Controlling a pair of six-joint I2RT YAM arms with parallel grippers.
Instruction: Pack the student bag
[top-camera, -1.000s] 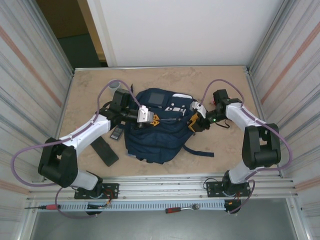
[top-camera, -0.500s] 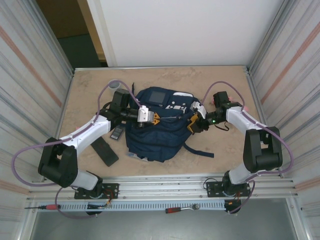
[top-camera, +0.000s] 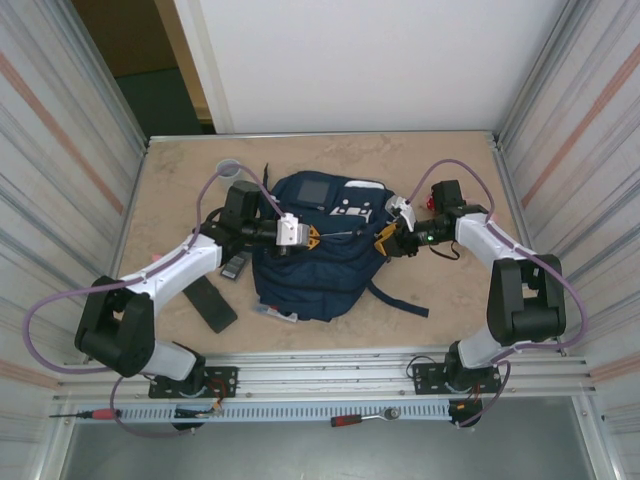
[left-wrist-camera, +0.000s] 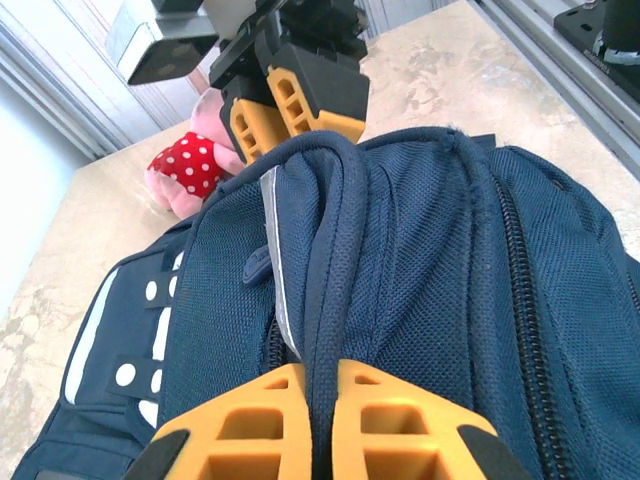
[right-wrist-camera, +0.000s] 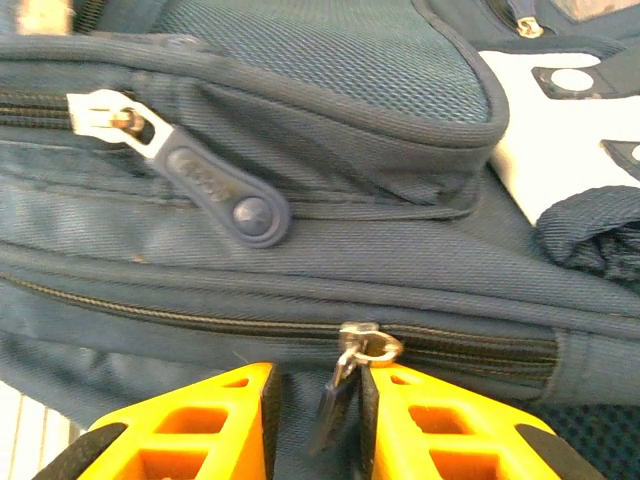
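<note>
Navy-blue fabric backpack (top-camera: 310, 275) | left gripper (left-wrist-camera: 320, 385) clamps navy piped fabric edge | right gripper (right-wrist-camera: 315, 390) straddles dark zipper pull (right-wrist-camera: 335, 408), grip unclear | risk: loose pinch slips off

A pink plush toy (left-wrist-camera: 190, 168) and a flat black case (top-camera: 210, 305) lie well apart on the beige table (top-camera: 165, 215).

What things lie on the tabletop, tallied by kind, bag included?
Navy-blue fabric backpack: 1
Pink plush toy in red dotted dress: 1
Small grey round cup: 1
Flat dark rectangular items: 2
Clear-and-red packet partly under the bag: 1
Total: at least 6
</note>
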